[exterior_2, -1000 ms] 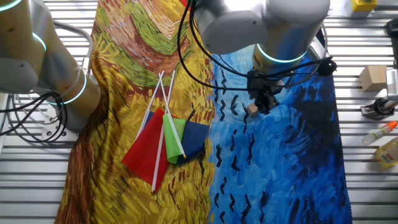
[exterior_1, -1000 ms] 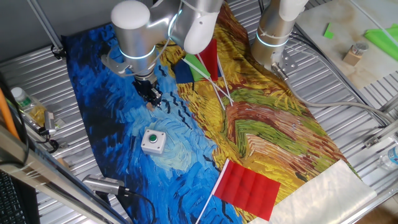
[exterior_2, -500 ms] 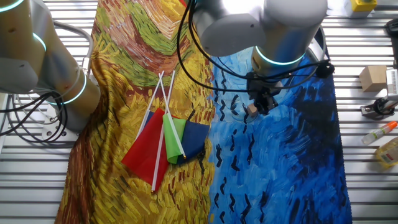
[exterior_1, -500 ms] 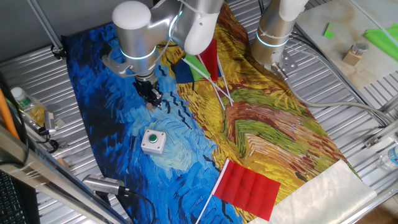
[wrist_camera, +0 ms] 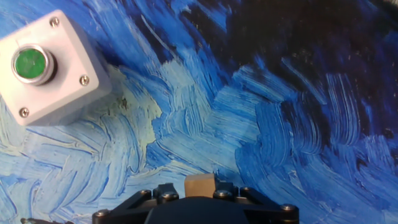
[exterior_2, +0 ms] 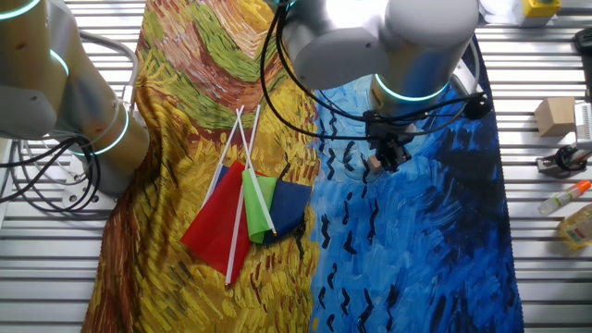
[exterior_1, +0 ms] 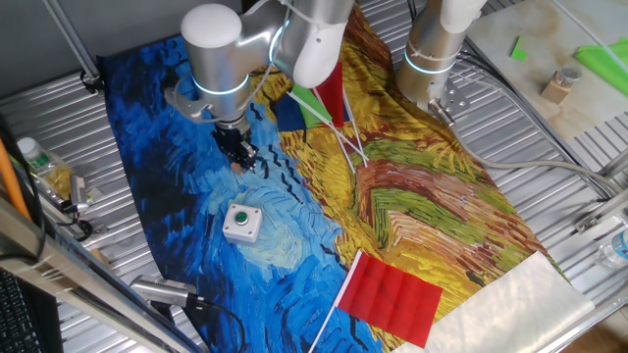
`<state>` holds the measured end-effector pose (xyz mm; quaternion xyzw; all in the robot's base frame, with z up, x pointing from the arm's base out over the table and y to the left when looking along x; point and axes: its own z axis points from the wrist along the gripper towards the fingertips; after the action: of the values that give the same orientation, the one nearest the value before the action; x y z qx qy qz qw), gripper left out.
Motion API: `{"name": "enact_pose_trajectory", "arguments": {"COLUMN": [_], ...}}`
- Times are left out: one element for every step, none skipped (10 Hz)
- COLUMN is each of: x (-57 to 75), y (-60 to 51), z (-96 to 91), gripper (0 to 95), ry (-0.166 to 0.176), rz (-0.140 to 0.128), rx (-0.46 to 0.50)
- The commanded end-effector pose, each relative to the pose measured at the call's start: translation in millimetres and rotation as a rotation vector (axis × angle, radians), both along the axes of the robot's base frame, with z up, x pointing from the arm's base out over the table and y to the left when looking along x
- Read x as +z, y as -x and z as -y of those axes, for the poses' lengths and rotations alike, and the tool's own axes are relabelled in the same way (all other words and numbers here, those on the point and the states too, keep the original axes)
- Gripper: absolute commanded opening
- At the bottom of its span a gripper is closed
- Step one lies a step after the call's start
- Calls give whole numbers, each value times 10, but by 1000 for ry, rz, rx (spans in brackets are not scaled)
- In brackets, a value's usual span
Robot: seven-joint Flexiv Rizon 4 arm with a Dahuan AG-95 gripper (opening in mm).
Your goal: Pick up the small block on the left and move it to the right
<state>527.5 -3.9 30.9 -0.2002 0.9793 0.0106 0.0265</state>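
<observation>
The small block (exterior_1: 238, 165) is a tiny tan wooden cube held between the fingers of my gripper (exterior_1: 240, 157) over the blue part of the painted cloth (exterior_1: 157, 118). It also shows in the other fixed view (exterior_2: 375, 164) under the gripper (exterior_2: 384, 157), and at the bottom of the hand view (wrist_camera: 200, 186) between the black jaws. The gripper (wrist_camera: 200, 194) is shut on the block, which hangs just above the cloth.
A white button box (exterior_1: 241, 223) with a green button lies on the cloth in front of the gripper, top left in the hand view (wrist_camera: 46, 68). Small flags (exterior_2: 245, 208) lie on the yellow part, a red flag (exterior_1: 391, 296) at the near edge. A second arm's base (exterior_1: 432, 59) stands behind.
The arm has shifted slightly with the block in the gripper; the block stays gripped above the cloth.
</observation>
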Motion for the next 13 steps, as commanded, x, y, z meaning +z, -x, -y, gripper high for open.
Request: {"name": "enact_pose_trajectory", "arguments": {"x": [5, 2, -5, -13, -19, -33, -46, -52, -52, -52, -52, -52, -51], "y": [3, 3, 4, 5, 7, 9, 11, 12, 13, 13, 13, 13, 12], "z": [1, 0, -1, -2, -3, -5, -7, -8, -8, -8, -8, -8, -8], "gripper": [380, 380, 380, 380, 380, 380, 190, 0, 0, 0, 0, 0, 0], "ry": [-2, -2, -3, -3, -3, -3, -5, -8, -12, -11, -10, -10, -9], "rz": [1, 1, 2, 3, 4, 5, 10, 13, 14, 14, 14, 16, 18], "rx": [1, 1, 2, 1, 0, -2, -3, -9, -10, -9, -8, -6, -5]}}
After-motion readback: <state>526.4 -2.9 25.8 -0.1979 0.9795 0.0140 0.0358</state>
